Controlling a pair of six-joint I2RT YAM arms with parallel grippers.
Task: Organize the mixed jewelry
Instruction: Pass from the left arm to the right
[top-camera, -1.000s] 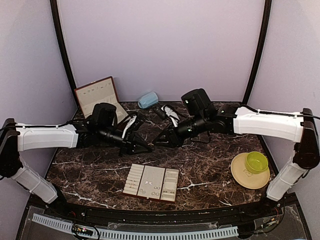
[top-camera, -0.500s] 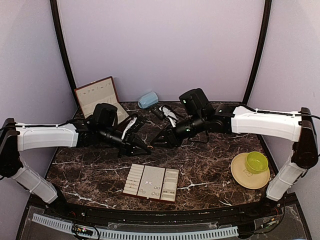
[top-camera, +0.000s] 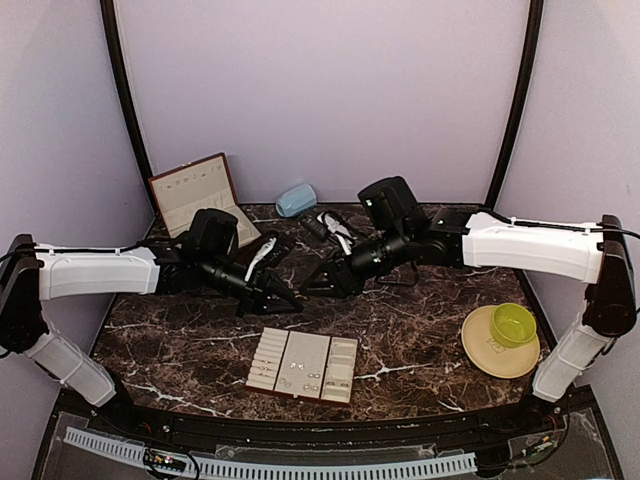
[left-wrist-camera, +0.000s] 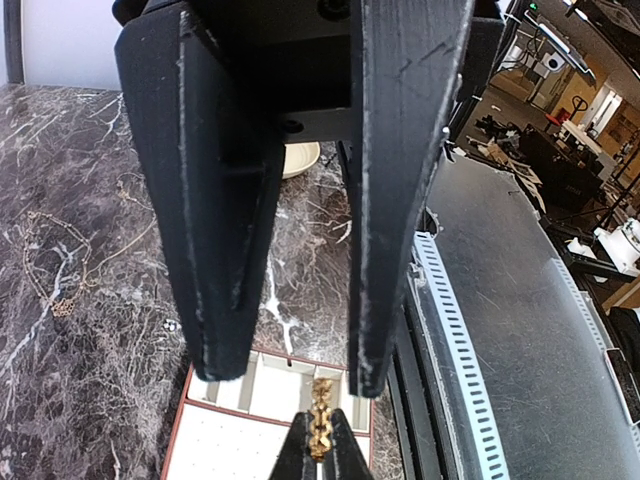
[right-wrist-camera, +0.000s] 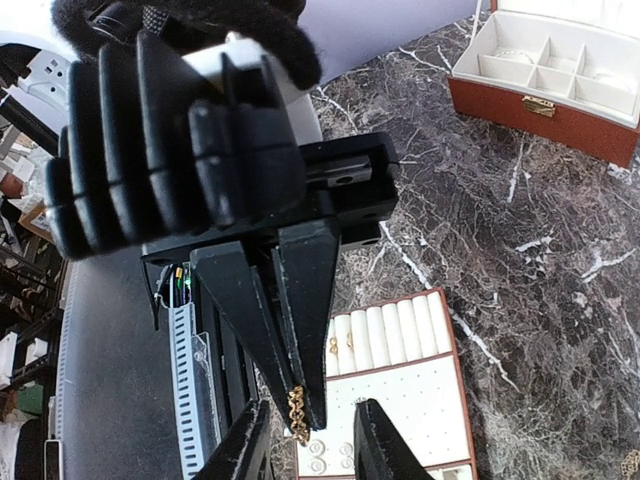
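Note:
Above the table's middle my two grippers meet tip to tip. My left gripper (left-wrist-camera: 320, 450) is shut on a short gold chain (left-wrist-camera: 321, 405), which sticks out past its tips. My right gripper (right-wrist-camera: 305, 445) stands open, one finger on each side of that chain (right-wrist-camera: 297, 412), not closed on it. Below them lies the cream-lined tray (top-camera: 303, 365). It holds two gold earrings (right-wrist-camera: 340, 345) in its ring rolls and a few small silvery pieces (right-wrist-camera: 318, 465) on its dotted panel. In the top view the left gripper (top-camera: 296, 298) and right gripper (top-camera: 306, 290) nearly touch.
An open red-brown box (top-camera: 195, 190) stands at the back left, a blue case (top-camera: 295, 200) behind the arms. A thin gold necklace (left-wrist-camera: 60, 270) lies loose on the marble. A cream plate (top-camera: 490, 350) with a green bowl (top-camera: 513, 323) sits at the right.
Both grippers have closed the gap a little, the left sliding right and the right sliding left, so their tips now overlap. The chain stays in the left gripper.

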